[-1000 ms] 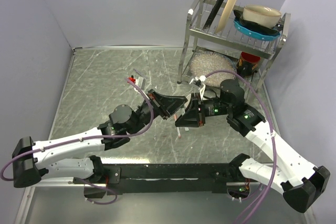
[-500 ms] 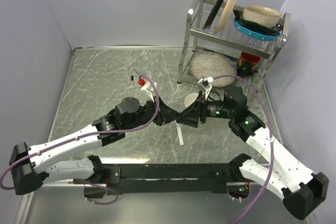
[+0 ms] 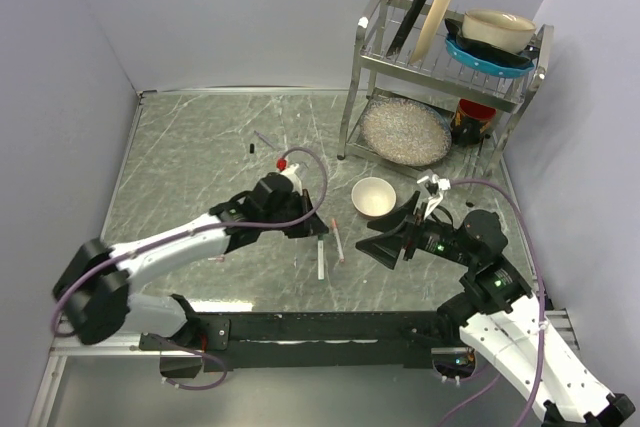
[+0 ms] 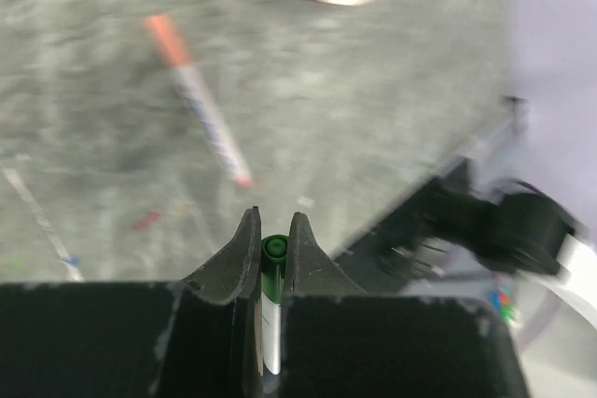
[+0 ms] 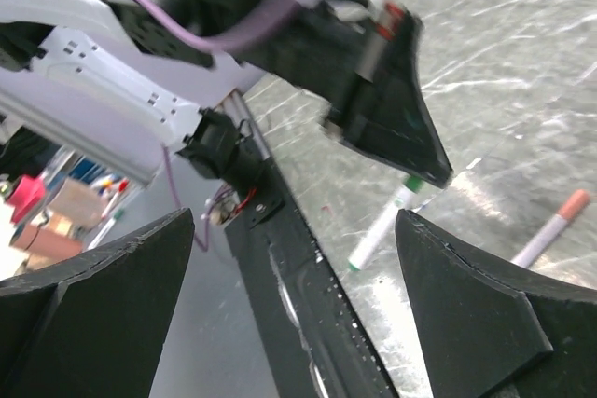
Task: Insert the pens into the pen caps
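My left gripper is shut on a white pen with green ends, which sticks out from the jaws above the table; in the left wrist view its green end sits between the fingertips. A pink-tipped pen lies on the table just right of it, also seen as the pink-tipped pen. My right gripper stands wide open and empty, a little right of both pens; its wrist view shows the green pen ahead. A tiny black cap and a thin purplish pen lie far back.
A white bowl stands behind the pens. At the back right a metal dish rack holds plates and bowls, with a glass plate on its lower shelf. The black mounting rail runs along the table's near edge.
My right gripper has opened and moved a little to the right. My left gripper, still holding the green pen, has swung toward the near edge, and the white bowl now shows.
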`<move>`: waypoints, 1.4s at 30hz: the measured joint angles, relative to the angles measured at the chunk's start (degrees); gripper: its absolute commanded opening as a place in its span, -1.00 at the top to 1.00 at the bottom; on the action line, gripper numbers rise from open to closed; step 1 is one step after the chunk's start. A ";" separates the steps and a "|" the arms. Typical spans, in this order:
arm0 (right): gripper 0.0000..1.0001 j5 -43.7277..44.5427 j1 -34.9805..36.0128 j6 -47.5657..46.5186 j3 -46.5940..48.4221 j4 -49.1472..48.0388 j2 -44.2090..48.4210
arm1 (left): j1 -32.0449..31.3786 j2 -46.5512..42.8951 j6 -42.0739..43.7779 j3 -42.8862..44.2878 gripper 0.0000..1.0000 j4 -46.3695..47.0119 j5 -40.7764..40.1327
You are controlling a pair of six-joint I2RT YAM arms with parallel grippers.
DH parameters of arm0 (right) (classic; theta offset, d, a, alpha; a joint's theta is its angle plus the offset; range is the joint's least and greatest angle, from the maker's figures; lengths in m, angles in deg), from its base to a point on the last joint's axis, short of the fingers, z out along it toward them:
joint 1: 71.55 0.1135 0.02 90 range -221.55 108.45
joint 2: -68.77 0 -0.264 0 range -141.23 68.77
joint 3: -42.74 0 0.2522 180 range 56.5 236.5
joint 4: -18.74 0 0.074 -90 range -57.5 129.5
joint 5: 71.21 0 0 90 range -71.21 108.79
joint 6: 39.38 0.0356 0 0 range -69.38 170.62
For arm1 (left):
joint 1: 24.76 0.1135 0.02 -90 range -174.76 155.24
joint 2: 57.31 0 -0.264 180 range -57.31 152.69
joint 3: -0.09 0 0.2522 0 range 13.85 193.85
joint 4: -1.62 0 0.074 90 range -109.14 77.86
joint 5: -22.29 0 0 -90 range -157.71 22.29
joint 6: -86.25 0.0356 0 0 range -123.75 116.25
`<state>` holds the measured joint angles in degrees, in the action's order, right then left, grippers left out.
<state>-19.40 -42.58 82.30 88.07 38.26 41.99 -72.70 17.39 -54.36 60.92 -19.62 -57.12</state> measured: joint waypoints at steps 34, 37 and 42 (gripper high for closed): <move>-1.00 5.97 0.00 0.20 0.66 5.60 -1.92 | 14.78 13.07 -4.07 6.29 0.08 -8.17 -10.12; -1.00 6.12 0.00 0.20 0.68 5.64 -1.73 | 19.39 5.20 -6.56 2.51 0.11 -9.94 -11.47; -1.00 6.03 0.00 0.44 0.66 5.16 -1.64 | 30.03 -8.79 -12.28 -8.07 -0.02 -13.77 -13.29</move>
<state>-13.37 -42.58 82.74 88.73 43.42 40.35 -42.67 8.60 -66.64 52.85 -33.39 -70.41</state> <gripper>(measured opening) 0.999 0.472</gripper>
